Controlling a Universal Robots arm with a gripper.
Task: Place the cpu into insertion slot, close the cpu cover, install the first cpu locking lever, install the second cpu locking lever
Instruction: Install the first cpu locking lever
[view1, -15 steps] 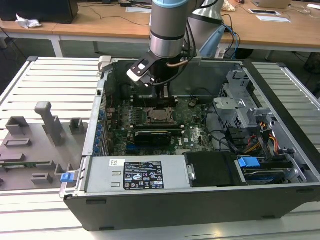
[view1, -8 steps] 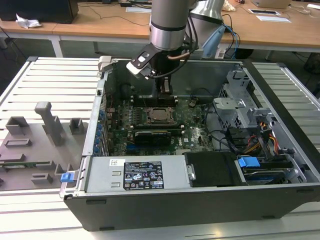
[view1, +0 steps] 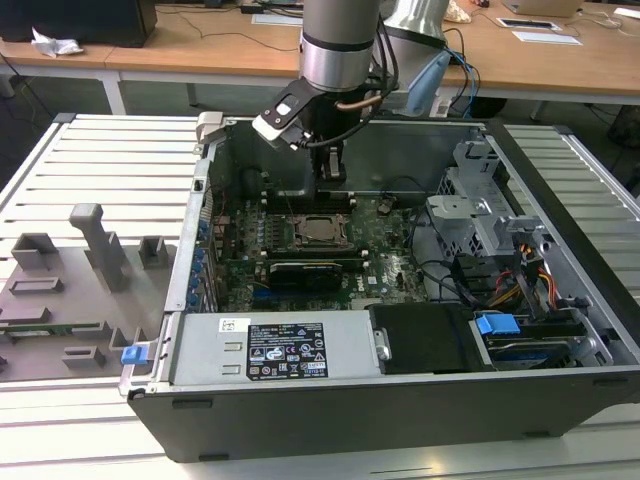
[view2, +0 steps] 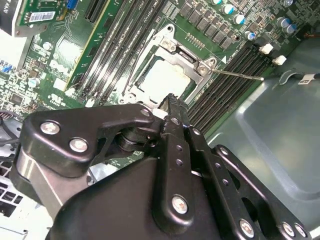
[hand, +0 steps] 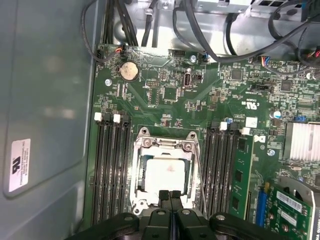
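The cpu (hand: 164, 175) lies in the insertion slot (hand: 138, 202) on the green motherboard, its silver-grey top facing up. The cpu cover (hand: 165, 146) lies flat over it, and the chip shows through the cut-out. A thin locking lever rod (view2: 240, 75) sticks out from one socket corner over the memory slots. My gripper (hand: 170, 195) hangs just above the socket's edge, fingers pressed together with nothing between them. In the exterior view the gripper (view1: 333, 177) stands over the board just behind the cpu (view1: 318, 229). The second wrist view shows the shut fingertips (view2: 169, 102) next to the cover (view2: 196, 64).
The open computer case (view1: 200, 250) walls in the board. Long memory slots (hand: 110, 170) flank the socket on both sides. A black graphics card (view1: 305, 272) sits in front of it, and cables and drive cages (view1: 480, 220) fill the exterior view's right. Grey fixtures (view1: 95, 250) stand on the table.
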